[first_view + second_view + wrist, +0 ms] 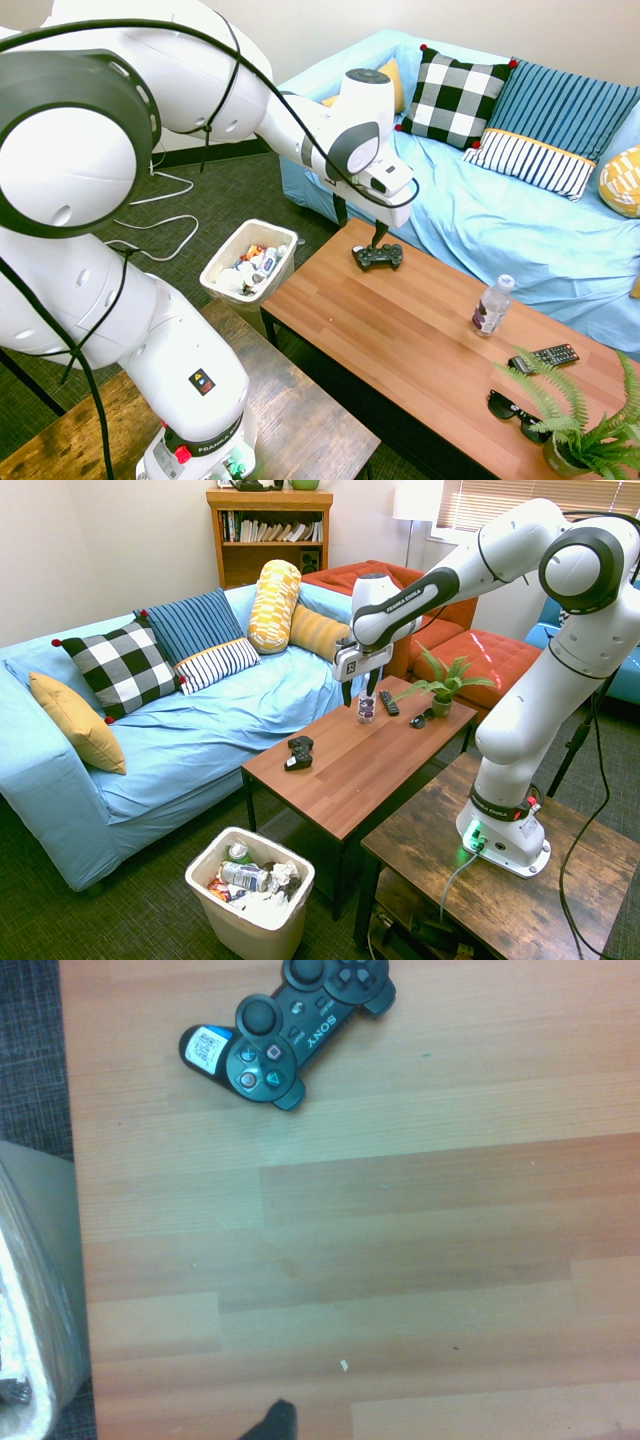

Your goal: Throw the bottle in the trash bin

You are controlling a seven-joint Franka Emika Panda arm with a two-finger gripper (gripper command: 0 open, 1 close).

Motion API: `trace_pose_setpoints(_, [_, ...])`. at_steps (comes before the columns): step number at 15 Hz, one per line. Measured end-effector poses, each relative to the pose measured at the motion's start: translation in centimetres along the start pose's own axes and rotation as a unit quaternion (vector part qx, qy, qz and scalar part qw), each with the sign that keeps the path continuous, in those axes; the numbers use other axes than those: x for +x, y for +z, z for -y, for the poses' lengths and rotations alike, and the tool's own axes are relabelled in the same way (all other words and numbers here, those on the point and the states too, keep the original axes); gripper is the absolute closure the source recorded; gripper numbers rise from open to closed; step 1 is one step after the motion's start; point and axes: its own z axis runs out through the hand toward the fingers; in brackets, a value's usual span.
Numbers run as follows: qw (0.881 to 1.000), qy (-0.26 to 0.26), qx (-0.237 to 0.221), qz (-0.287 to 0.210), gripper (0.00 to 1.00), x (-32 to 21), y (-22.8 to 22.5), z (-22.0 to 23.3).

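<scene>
The bottle [492, 305] [367, 708] stands upright on the wooden coffee table [400, 330] [350, 770], toward its plant end: clear, white cap, dark label band. My gripper [360, 225] [359, 692] hangs open and empty above the table's other end, over a black game controller [378, 256] [299, 753] [290, 1035], well apart from the bottle. The off-white trash bin [283, 234] [298, 903] sits on the carpet just off that table end, holding several bits of rubbish. A part of the trash bin's rim [30, 1310] shows in the wrist view.
A remote [543, 356], sunglasses [515, 412] and a potted fern [585, 430] [441, 685] sit past the bottle. A blue sofa [480, 210] [200, 730] with several pillows runs along the table's far side.
</scene>
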Motion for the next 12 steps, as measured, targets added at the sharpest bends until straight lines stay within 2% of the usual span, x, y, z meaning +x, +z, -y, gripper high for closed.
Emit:
trace_pose_setpoints(2, [1.0, 0.002, 0.001, -0.001, 0.0, 0.1, 0.0, 0.2])
trace_pose_setpoints(5, [0.999, 0.037, 0.011, -0.016, 0.0, 2.2, 0.0, 1.3])
trace_pose_setpoints(12, [0.986, 0.161, 0.015, -0.044, 0.0, 15.2, 0.9, 0.8])
